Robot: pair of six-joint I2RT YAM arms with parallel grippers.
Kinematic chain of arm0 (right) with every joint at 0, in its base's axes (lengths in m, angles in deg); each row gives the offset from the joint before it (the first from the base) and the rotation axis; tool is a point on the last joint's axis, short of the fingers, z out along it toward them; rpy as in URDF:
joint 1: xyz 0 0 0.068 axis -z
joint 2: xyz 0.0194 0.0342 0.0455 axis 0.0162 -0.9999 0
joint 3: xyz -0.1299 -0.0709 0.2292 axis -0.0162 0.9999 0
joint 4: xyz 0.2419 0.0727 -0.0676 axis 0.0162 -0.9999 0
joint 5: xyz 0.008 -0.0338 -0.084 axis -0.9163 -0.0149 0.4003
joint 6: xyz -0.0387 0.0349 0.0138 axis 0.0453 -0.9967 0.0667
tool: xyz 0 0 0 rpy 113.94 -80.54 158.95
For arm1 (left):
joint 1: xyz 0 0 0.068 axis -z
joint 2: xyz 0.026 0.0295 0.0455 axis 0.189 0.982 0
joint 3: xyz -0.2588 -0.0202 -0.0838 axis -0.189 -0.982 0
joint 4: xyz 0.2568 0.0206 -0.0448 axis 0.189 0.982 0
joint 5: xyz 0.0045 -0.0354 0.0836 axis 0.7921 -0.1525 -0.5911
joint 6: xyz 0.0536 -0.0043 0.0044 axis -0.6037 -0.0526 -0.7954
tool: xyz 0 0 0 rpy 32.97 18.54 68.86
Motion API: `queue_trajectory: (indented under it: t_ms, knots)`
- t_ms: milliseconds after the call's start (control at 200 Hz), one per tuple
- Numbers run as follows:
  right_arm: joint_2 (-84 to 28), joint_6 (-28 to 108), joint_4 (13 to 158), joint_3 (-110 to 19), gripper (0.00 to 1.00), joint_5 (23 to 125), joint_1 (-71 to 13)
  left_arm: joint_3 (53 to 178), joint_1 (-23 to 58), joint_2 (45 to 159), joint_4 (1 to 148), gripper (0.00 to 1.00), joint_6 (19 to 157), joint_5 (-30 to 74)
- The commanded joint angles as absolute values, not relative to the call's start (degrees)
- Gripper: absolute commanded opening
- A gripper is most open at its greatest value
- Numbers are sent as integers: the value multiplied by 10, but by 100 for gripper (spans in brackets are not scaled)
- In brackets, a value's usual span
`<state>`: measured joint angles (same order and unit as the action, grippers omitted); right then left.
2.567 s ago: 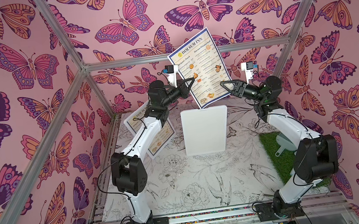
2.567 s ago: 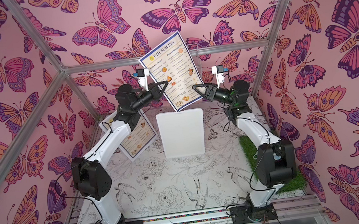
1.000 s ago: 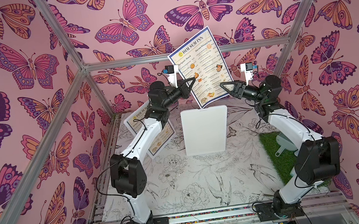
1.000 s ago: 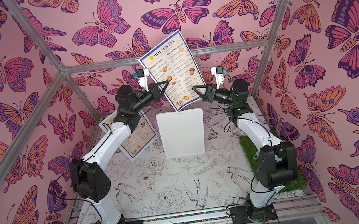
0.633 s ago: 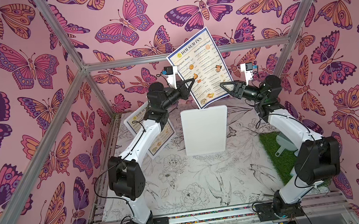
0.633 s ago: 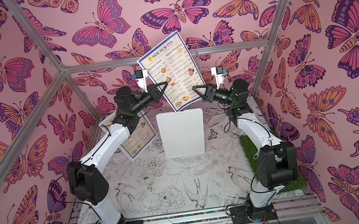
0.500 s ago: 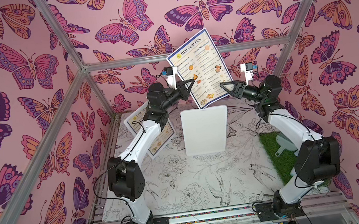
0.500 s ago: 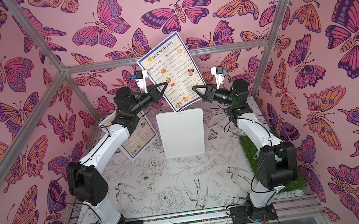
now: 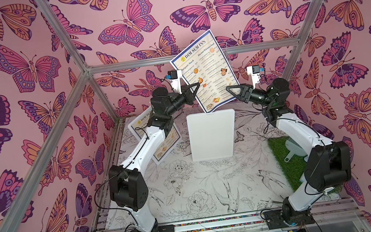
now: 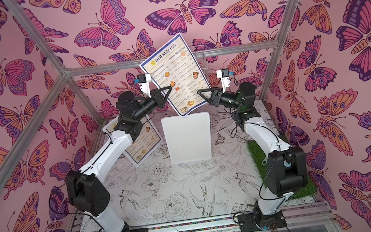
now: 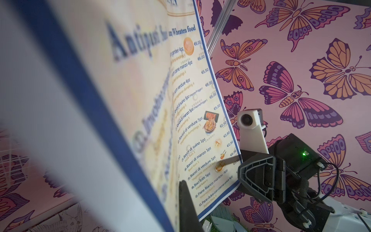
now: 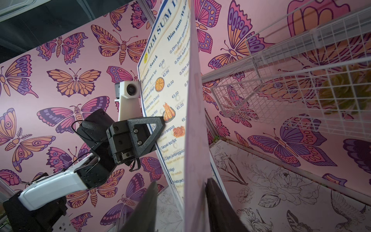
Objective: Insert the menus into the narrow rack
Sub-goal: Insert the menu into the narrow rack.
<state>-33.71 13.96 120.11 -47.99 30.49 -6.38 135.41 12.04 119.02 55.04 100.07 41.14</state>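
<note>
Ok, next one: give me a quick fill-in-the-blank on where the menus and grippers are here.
The left gripper is shut on the edge of the raised ___.
The raised menu is headed DIM SUM ___.
The second menu lies flat on the table, partly under the ___ arm.
The right gripper is ___, fingers either side of the raised menu's edge.
Missing: menu; INN; left; open.

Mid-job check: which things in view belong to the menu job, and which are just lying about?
Job: cream blue-bordered menu sheet held by the left gripper; second such menu lying flat; white wire rack.
Lying about: white rectangular board; green turf patch; grey plastic scoop on it.
</note>
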Motion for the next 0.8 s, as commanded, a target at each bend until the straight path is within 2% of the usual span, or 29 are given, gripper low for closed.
queue_trajectory:
  t_ms: [0, 180, 471, 796]
  knots:
    - [-332, 136, 1211, -500, 43, 299, -69, 1345, 120, 1168, 532, 2, 993, 405]
    - [-308, 188, 1152, -500, 43, 317, -68, 1363, 126, 1182, 531, 2, 1001, 413]
    - [-303, 189, 1150, -495, 48, 332, -56, 1376, 135, 1190, 532, 2, 1003, 410]
    - [-303, 187, 1148, -497, 48, 326, -54, 1368, 136, 1187, 533, 2, 1005, 405]
